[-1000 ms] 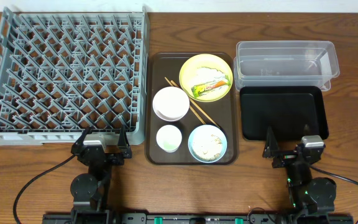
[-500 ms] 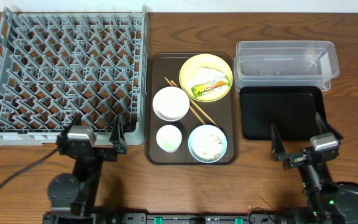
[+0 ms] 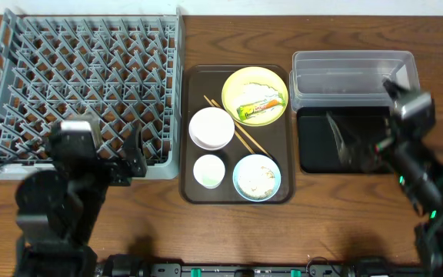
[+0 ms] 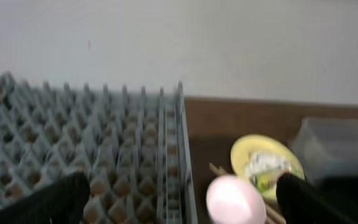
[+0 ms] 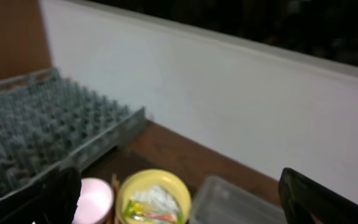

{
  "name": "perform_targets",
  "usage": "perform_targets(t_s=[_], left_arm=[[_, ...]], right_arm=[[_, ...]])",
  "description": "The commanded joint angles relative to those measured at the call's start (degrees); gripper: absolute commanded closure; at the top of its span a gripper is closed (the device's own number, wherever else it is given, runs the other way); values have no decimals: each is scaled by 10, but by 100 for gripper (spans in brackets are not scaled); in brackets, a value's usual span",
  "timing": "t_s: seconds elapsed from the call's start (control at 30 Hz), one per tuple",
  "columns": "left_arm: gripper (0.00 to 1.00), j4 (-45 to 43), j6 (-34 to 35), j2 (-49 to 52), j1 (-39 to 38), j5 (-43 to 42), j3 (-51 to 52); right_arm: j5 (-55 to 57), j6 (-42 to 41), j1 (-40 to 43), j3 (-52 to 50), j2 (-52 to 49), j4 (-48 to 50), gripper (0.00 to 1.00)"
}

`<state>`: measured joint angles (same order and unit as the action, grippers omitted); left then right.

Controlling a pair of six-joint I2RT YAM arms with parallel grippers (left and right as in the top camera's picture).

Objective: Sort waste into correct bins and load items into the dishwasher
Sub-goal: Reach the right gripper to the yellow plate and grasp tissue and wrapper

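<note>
The snack wrapper (image 3: 258, 105) lies on the yellow plate (image 3: 237, 83) at the far end of the brown serving tray (image 3: 193, 191), long axis roughly across the tabletop (image 3: 229, 35), to the left of the right end effector (image 3: 364, 123), which hovers over the black tray (image 3: 314, 158) with fingers apart and empty. The left end effector (image 3: 131, 156), also apart and empty, hangs at the dish rack's (image 3: 21, 92) near edge, so the right arm looks somewhat nearer; the plate is shallow, with the white bowl (image 3: 211, 127) and chopsticks (image 3: 246, 138) close beside it
</note>
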<state>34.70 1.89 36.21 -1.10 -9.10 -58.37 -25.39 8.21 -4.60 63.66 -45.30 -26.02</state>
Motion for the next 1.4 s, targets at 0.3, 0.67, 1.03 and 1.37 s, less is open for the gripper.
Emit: perform_targets(t_s=[0.3, 0.67, 1.03, 1.37], left_arm=[[3, 113, 5, 137, -2, -3, -134], [3, 116, 5, 188, -2, -3, -134], [3, 116, 5, 241, -2, -3, -134], [3, 116, 5, 279, -2, -3, -134]], right_arm=[[-112, 130, -19, 359, -386, -256, 1], [-103, 171, -64, 476, -587, -305, 1], [143, 193, -179, 476, -716, -253, 6], [316, 212, -238, 476, -843, -286, 12]])
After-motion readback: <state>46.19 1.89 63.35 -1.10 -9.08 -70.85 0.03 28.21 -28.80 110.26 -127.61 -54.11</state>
